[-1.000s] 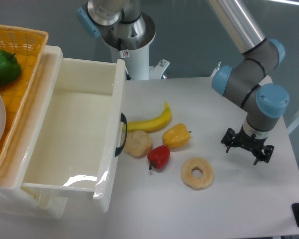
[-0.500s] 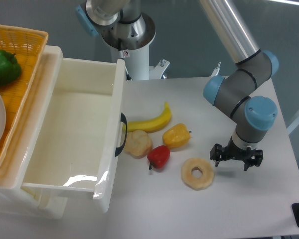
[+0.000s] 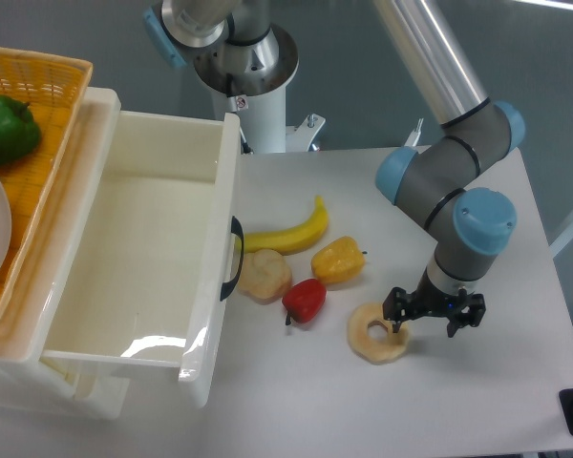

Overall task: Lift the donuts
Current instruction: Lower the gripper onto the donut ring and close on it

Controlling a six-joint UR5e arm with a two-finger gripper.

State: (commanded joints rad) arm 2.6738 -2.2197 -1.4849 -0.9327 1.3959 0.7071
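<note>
The donut (image 3: 373,334) is a pale yellow-beige ring with a round centre hole, lying flat on the white table right of the red pepper. My gripper (image 3: 426,316) hangs just above the table at the donut's right rim, pointing down. Its fingers are spread apart, open, with the left fingertip (image 3: 397,321) over the ring's right edge and the right one on bare table. Nothing is held.
A red pepper (image 3: 305,300), a yellow pepper (image 3: 338,260), a banana (image 3: 291,232) and a beige lump without a hole (image 3: 265,275) lie left of the donut. A large white bin (image 3: 134,258) stands at left, with an orange basket (image 3: 38,86) holding a green pepper (image 3: 6,128) to the left of it.
My gripper has moved left and slightly down across the table, from well right of the donut to its right rim. The donut and other items have not moved.
</note>
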